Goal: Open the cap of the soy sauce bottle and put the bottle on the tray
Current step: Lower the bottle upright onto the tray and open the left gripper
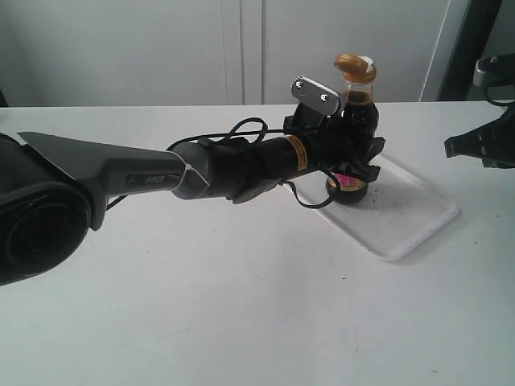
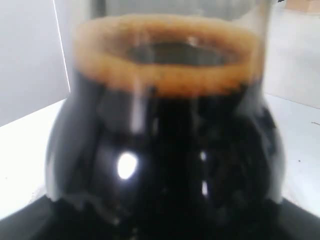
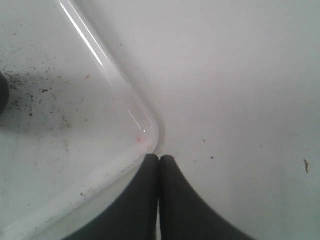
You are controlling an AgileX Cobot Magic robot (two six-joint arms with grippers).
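Note:
The soy sauce bottle (image 1: 360, 108) stands upright on the far-left part of the white tray (image 1: 414, 213), its red and yellow label low on the body. A bit of white shows at the top of the gold-brown cap (image 1: 354, 66). My left gripper (image 1: 358, 161) reaches in from the left and is shut on the bottle's body. In the left wrist view the dark bottle (image 2: 165, 165) fills the picture and hides the fingers. My right gripper (image 3: 159, 158) is shut and empty, hovering over the table near a rounded corner of the tray (image 3: 50, 165).
The white table (image 1: 241, 305) spreads around the tray. The right arm (image 1: 483, 149) hangs at the far right edge of the exterior view. A black cable (image 1: 241, 129) loops over the left arm. Dark specks dot the tray's floor.

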